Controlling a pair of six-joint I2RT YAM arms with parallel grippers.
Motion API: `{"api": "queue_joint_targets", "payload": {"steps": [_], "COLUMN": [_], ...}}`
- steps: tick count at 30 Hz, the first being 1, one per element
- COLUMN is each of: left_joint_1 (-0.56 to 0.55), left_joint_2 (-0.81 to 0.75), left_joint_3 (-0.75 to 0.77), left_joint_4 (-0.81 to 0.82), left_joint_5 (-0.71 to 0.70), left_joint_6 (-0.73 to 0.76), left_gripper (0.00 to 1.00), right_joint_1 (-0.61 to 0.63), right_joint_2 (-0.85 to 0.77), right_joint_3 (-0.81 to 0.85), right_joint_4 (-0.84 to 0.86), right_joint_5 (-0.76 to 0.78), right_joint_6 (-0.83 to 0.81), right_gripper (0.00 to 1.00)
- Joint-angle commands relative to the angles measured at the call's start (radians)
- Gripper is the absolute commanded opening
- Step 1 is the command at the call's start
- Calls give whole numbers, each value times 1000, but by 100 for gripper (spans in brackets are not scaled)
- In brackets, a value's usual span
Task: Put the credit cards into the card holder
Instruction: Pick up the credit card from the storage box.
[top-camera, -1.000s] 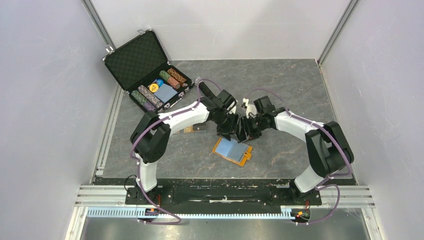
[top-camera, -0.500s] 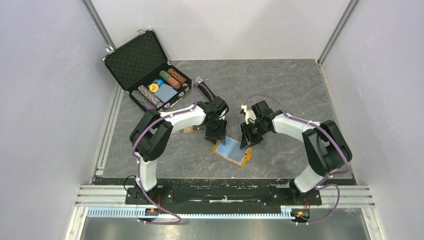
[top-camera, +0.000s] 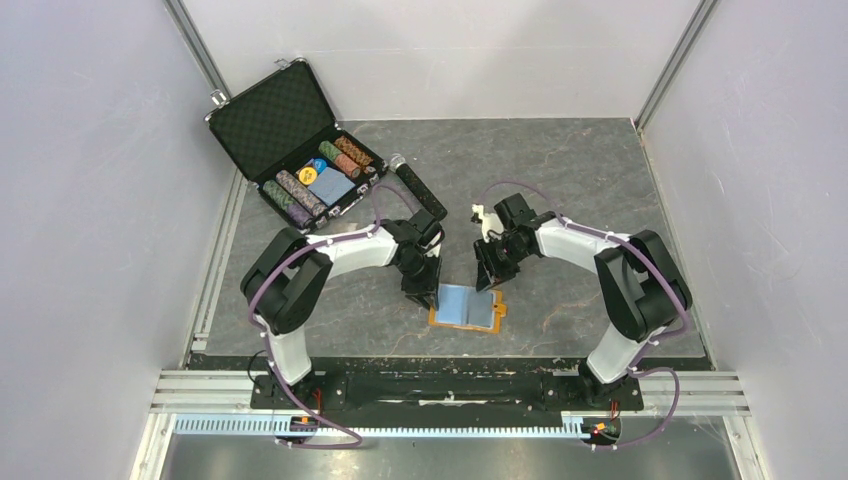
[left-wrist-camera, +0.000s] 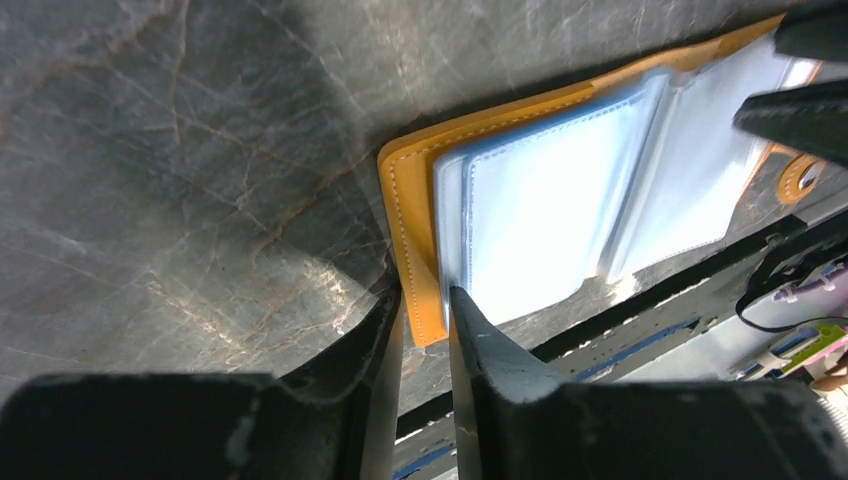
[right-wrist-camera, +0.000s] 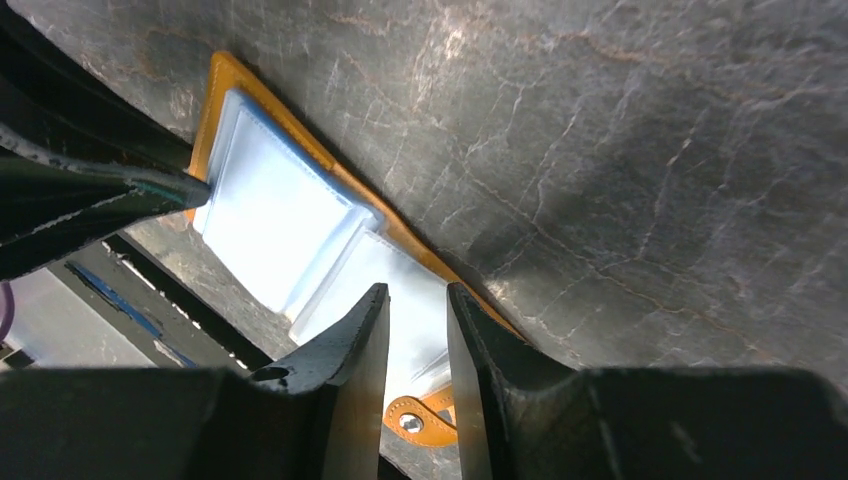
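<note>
Spreading the card holder (top-camera: 466, 306) open on the bench (top-camera: 580, 180), lower centre.
Left claw (left-wrist-camera: 425, 292) and right claw (right-wrist-camera: 415, 290) narrow, empty, at opposite sides; next, probably fetching a card.

Enclosure: three plain pale lilac-grey wall panels, namely left wall (top-camera: 90, 220), back wall (top-camera: 440, 50) and right wall (top-camera: 770, 220). They are matt and faintly scuffed.

A silver aluminium profile post stands at each back corner: left post (top-camera: 197, 50), right post (top-camera: 672, 65).

Dark grey stone-patterned bench (top-camera: 570, 170) with thin brown and white veining.

Near edge: silver aluminium grooved rail (top-camera: 200, 385) running across the width. Just below it is a white slotted strip (top-camera: 400, 427), then a smooth grey surface (top-camera: 450, 458).

Light: even and diffuse, from above. Shadows on the bench are soft-edged. The wrist views show broad dark shadow bands beside brighter, slightly glossy patches.
</note>
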Motion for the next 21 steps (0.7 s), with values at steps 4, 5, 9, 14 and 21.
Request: {"api": "queue_joint_targets", "payload": {"steps": [4, 5, 9, 14, 21], "left_joint_1": [-6, -5, 17, 83, 249], "left_joint_2": [-76, -86, -121, -154, -172], "left_joint_3": [-9, 3, 70, 151, 175], "left_joint_4": [-15, -28, -58, -49, 32], "left_joint_5": [-47, -63, -87, -17, 129], "left_joint_6": [-9, -2, 30, 61, 28], "left_gripper": [47, 51, 59, 61, 61], "right_joint_1": [3, 3, 3, 3, 6], "right_joint_2": [2, -4, -18, 12, 127], "right_joint_3": [131, 144, 205, 283, 408], "right_joint_4": [-54, -56, -58, -58, -8], "right_joint_5": [58, 59, 54, 29, -79], "right_joint_6": [-40, -38, -25, -7, 68], "right_gripper": [33, 35, 42, 48, 52]}}
